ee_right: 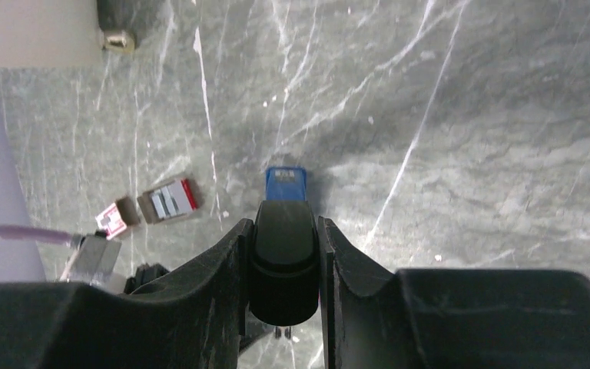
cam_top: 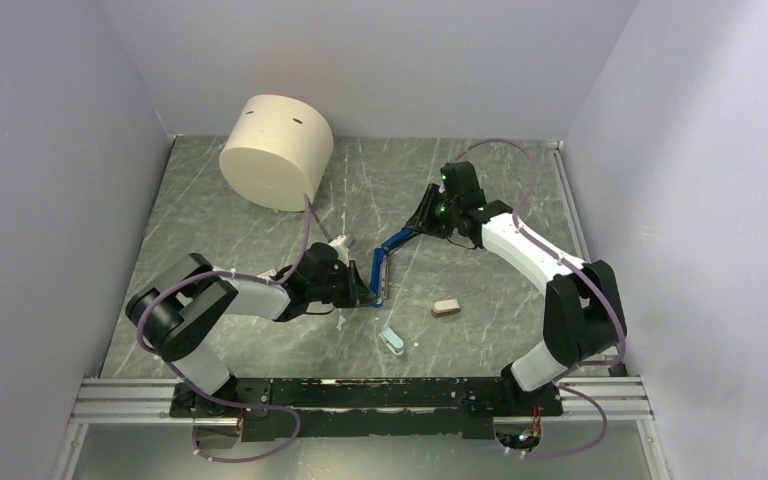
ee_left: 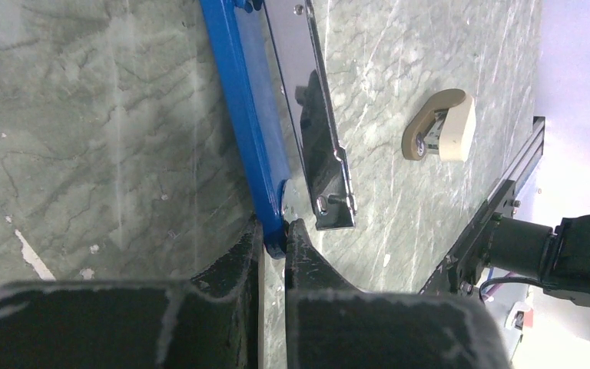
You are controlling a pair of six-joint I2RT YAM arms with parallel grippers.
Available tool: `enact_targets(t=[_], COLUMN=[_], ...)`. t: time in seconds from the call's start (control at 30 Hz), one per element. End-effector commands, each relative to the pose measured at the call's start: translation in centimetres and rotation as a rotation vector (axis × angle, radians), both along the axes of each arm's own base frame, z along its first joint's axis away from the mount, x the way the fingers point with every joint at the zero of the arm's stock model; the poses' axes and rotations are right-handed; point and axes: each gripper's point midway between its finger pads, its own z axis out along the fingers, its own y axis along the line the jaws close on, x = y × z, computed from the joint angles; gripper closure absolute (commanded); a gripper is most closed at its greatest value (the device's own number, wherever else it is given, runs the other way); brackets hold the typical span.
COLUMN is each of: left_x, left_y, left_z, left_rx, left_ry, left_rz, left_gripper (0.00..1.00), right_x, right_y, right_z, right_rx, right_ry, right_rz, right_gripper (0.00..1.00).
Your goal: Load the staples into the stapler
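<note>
While left hand [ee_left: 275,235] and right hand [ee_right: 285,231] clamp it, blue stapler [cam_top: 376,272] gapes open.

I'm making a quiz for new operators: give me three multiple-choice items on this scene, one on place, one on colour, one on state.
1. Where does the cream cylinder stand? A far left of the table; B beside the right arm's base; C between the arm bases.
2. What colours is the staples box? A green; B red and white; C yellow and black.
3. How is the stapler? A shut, lying free; B open, held at one end only; C open, clamped at both ends.
Key: 1 A, it stands in the far left corner; 2 B, the right wrist view shows red and white; 3 C, left claw and right claw each grip an end.
</note>
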Motion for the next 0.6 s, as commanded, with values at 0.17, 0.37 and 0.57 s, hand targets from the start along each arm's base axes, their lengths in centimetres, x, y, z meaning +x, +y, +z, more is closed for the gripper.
enact_targets(t=[0.17, 0.37, 0.57], left_x=[-2.9, -2.3, -2.4], left_y=[0.1, -0.4, -1.0], left_z=[-1.4, -1.1, -1.0], left_rx=[0.044, 0.044, 0.019], left_ry=[-0.018, -0.008, 0.027], left_rz=[-0.118, -0.105, -0.111], left_gripper=[0.95, 0.95, 0.95], right_x=[6.9, 7.5, 7.3], right_y=[-1.6, -0.9, -1.2], right_z=[1.2, 0.3, -0.5], right_rx=[-0.049, -0.041, -0.041], right_ry=[-0.156, -0.14, -0.125], right_rz=[-0.103, -0.083, -0.097], right_gripper=[0.77, 0.7, 0.58])
